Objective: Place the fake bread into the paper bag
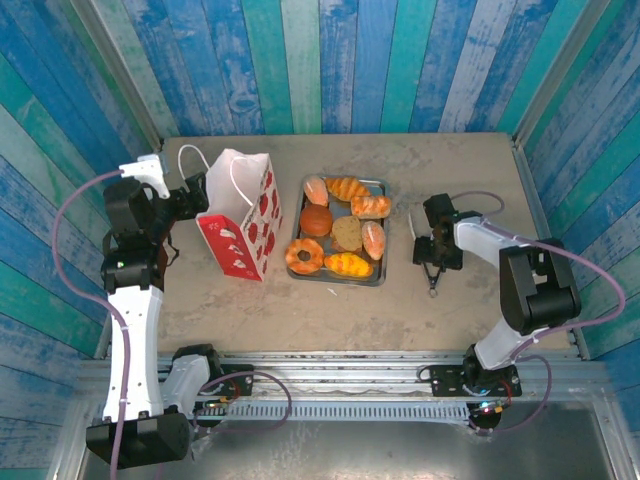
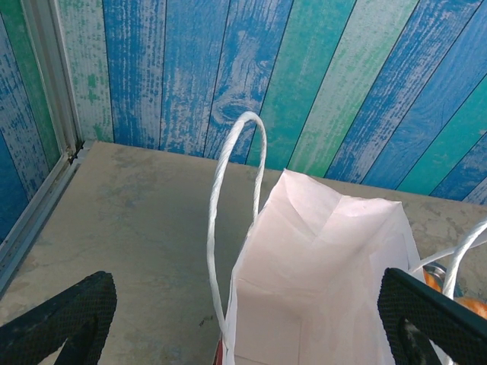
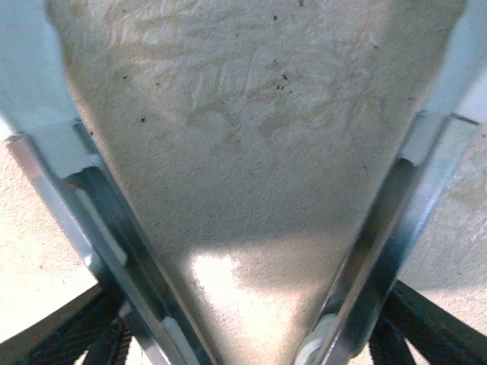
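Observation:
The fake bread (image 1: 347, 264), several golden-brown pastries, lies on a grey metal tray (image 1: 340, 282). Left of it the paper bag (image 1: 240, 230) stands upright with its mouth open. My left gripper (image 1: 192, 196) is open at the bag's left side. In the left wrist view its fingers (image 2: 61, 319) are spread wide, with the bag's white inside (image 2: 327, 258) and a cord handle (image 2: 217, 228) between them. My right gripper (image 1: 432, 262) is low over the table right of the tray. It is closing on metal tongs (image 3: 114, 251), its black pads (image 3: 53, 342) at the outside of both arms.
Blue and green plank walls close in the table on three sides. A metal rail (image 1: 560, 240) runs along the right edge. Bare tabletop (image 1: 470, 310) lies in front of the tray and around the right gripper.

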